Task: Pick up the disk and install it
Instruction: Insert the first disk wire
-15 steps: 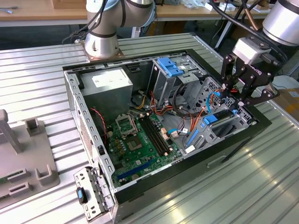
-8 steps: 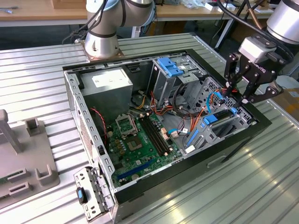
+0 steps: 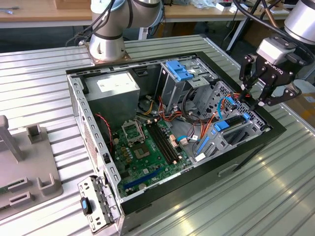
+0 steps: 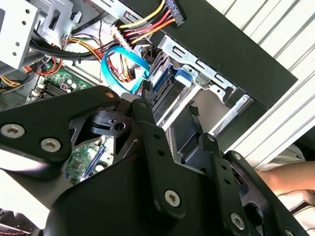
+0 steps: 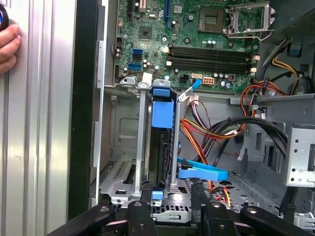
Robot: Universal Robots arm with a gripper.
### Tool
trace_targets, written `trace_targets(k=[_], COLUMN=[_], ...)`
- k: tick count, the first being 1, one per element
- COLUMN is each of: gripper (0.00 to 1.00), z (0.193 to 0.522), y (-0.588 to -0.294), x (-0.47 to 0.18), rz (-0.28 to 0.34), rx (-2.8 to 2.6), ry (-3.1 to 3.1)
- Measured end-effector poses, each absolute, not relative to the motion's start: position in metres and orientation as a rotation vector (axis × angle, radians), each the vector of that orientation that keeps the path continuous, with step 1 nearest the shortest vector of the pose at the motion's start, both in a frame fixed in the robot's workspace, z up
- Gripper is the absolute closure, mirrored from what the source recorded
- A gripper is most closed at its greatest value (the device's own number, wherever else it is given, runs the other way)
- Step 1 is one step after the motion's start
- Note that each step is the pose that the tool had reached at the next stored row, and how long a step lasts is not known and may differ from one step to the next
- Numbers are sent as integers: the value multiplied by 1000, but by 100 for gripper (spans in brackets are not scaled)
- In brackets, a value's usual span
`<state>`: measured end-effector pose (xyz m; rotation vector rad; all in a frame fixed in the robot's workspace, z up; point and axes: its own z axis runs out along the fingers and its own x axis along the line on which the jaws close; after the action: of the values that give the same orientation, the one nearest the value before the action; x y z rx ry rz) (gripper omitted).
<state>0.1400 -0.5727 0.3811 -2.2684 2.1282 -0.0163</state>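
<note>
Fingers (image 3: 246,78) spread above disk (image 5: 161,147), ribbed table (image 3: 39,73)

Blue-railed dark grey disk (image 5: 160,147), green motherboard (image 5: 197,29), ribbed silver table (image 3: 275,187)

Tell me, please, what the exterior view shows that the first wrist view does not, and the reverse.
The exterior view adds the arm's base behind the computer case and a grey fixture beside the case. The first wrist view adds a person's hand on the ribbed table outside the case wall. Both give the disk standing in its drive cage, the green motherboard, the blue cable, and the open gripper close to the disk, holding nothing.
</note>
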Motion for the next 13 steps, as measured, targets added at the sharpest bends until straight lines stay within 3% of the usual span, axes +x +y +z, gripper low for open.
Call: trace_targets(k=[13], gripper=[56], z=[381], y=[-573], x=[141], rz=[-16], rx=[-2270], ry=[2127])
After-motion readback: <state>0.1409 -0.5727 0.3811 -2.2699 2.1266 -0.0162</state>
